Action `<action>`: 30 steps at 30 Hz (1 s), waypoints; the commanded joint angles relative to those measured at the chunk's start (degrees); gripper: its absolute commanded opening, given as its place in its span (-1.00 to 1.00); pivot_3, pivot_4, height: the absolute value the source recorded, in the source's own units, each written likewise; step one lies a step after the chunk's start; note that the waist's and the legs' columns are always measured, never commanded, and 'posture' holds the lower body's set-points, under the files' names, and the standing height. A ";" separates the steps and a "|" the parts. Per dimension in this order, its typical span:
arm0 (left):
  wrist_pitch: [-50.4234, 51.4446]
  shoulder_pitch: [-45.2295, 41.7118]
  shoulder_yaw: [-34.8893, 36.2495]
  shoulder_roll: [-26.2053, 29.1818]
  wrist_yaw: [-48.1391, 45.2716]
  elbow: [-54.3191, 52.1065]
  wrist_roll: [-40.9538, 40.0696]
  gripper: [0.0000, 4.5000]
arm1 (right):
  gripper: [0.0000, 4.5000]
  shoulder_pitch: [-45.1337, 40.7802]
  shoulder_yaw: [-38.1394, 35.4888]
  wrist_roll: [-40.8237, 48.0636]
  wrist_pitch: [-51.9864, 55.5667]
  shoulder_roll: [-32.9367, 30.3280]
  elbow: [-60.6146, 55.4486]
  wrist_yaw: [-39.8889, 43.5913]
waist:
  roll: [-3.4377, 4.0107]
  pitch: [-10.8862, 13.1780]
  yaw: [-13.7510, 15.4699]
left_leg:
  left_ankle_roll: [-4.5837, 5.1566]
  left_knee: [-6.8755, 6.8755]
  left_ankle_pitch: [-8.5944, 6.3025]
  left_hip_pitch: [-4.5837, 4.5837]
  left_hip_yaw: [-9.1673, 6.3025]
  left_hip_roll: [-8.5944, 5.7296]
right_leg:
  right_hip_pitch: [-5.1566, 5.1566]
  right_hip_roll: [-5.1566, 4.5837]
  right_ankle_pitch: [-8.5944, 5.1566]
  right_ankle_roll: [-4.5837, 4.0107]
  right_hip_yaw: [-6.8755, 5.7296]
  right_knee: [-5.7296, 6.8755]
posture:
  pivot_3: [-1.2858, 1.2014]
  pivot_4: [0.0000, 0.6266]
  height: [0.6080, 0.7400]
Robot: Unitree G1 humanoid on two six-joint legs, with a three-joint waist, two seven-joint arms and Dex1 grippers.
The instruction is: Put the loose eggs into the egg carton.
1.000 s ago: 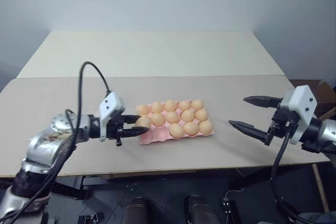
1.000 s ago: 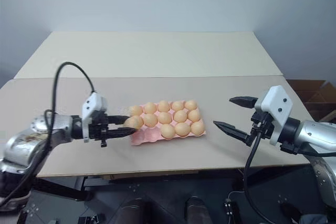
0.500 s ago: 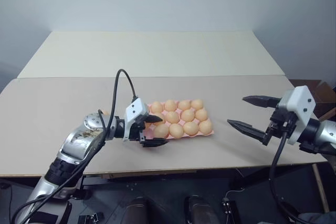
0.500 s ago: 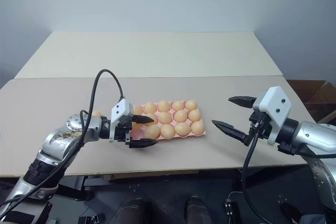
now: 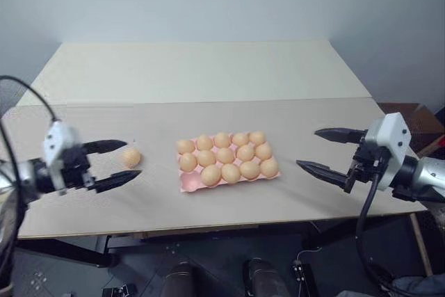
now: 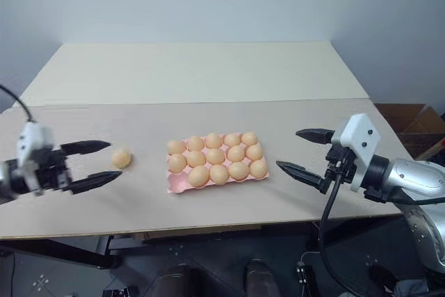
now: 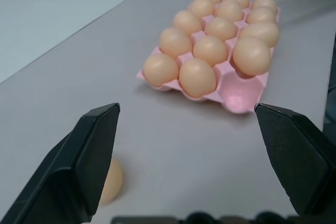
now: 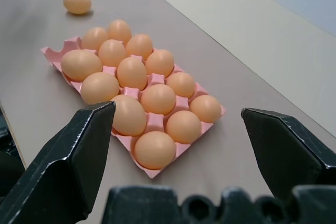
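Note:
The pink egg carton lies mid-table, and all but its front-left corner cup hold eggs. One loose egg rests on the table left of the carton. My left gripper is open beside that egg, its fingertips either side of it in the head views. In the left wrist view the egg sits low, half hidden behind one finger. It is not gripped. My right gripper hangs open and empty to the right of the carton, pointing toward it.
The carton sits on a grey-brown board over a paler table top. The front edge runs just below both grippers. A cardboard box stands off the right end.
My left gripper was shut on an egg at the carton's left end, opened and left it in the front row's second cup from the left. It then drew back left to the loose egg. The right arm stayed still.

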 commanded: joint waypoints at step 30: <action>27.85 -24.27 -24.87 -11.03 40.49 10.12 13.12 0.99 | 1.00 0.29 -2.30 -0.13 -2.67 -1.24 -0.91 4.03 | -0.10 -0.01 0.55 | 0.00 0.02 0.00 -0.03 -0.01 -0.06 | 0.04 0.11 0.49 0.32 0.03 0.00 | 0.03 -0.52 1.00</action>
